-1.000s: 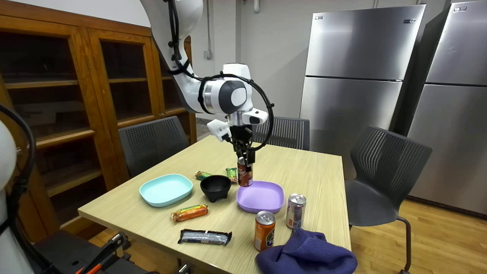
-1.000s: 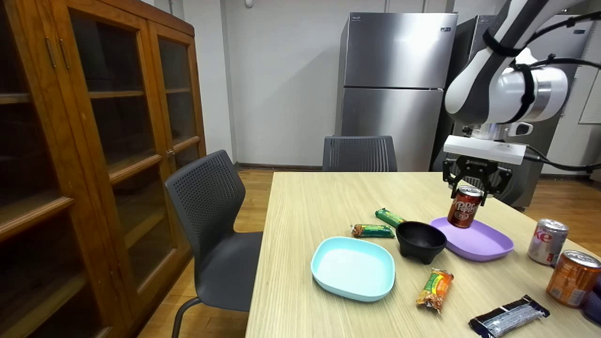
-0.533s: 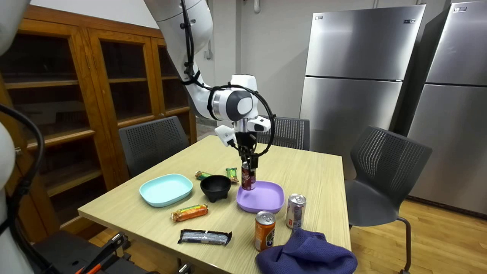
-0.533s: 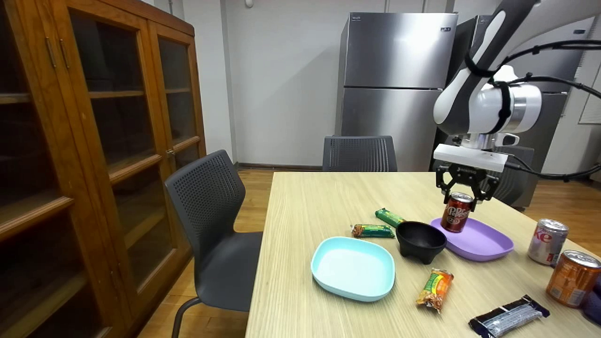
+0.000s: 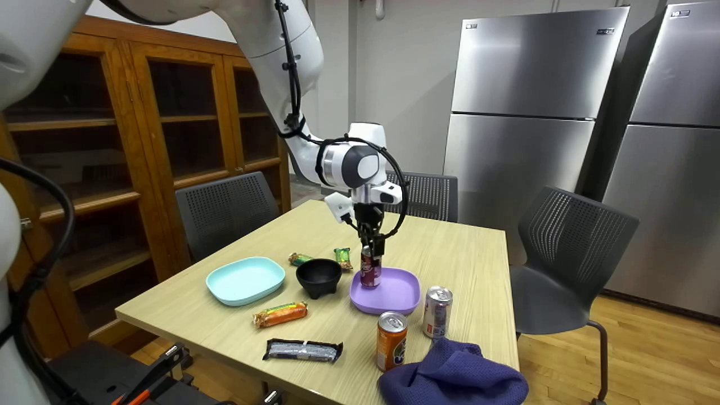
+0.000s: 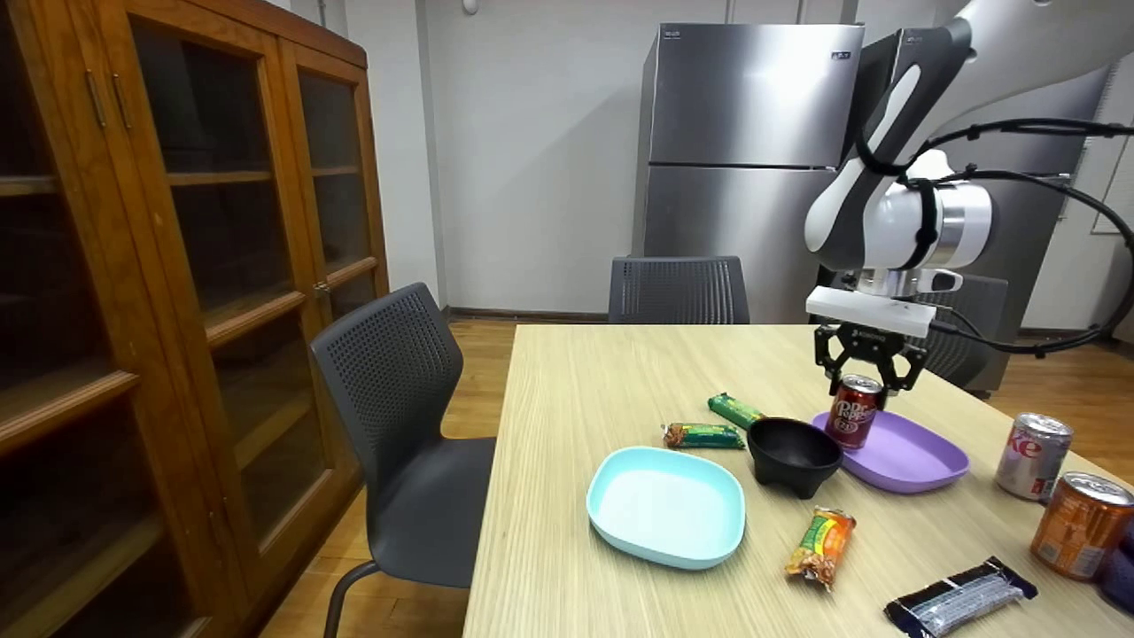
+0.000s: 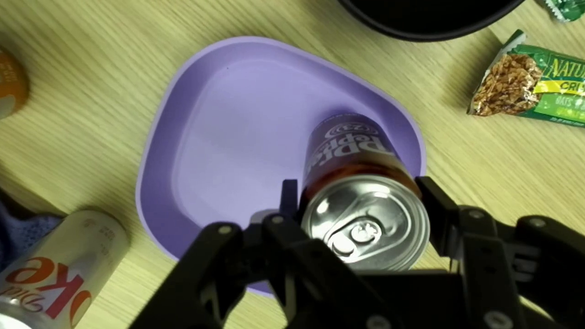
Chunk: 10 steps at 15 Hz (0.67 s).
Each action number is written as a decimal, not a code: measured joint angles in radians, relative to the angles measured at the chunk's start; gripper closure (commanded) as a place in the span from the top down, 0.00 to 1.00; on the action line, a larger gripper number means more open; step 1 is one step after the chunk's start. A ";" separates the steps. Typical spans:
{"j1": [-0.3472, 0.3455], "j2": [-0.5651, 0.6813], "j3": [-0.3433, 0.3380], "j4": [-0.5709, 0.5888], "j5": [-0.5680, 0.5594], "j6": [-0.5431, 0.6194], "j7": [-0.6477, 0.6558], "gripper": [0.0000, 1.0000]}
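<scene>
Red can points lid-up, long axis upright, perhaps slightly tilted.

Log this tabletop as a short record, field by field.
Jaws: closed on the dark red can
Held can: roughly upright over the purple plate; contact unclear
Other cans: silver can, orange can, both standing
Dishes: black bowl, turquoise plate
Snacks: two green bars, orange bar, black-and-silver bar
Cloth: dark blue, bunched beside the orange can

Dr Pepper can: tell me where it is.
The Dr Pepper can is right of centre in the wrist view, held in the gripper over the purple plate.
</scene>
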 measured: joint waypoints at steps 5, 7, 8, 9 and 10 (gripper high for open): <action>0.000 0.008 0.000 0.031 0.000 -0.049 0.010 1.00; 0.000 -0.005 0.000 0.030 0.000 -0.074 0.010 1.00; 0.000 -0.016 0.000 0.026 0.000 -0.086 0.010 1.00; 0.000 -0.032 -0.001 0.019 -0.001 -0.097 0.010 1.00; 0.000 -0.050 -0.001 0.006 -0.002 -0.106 0.010 1.00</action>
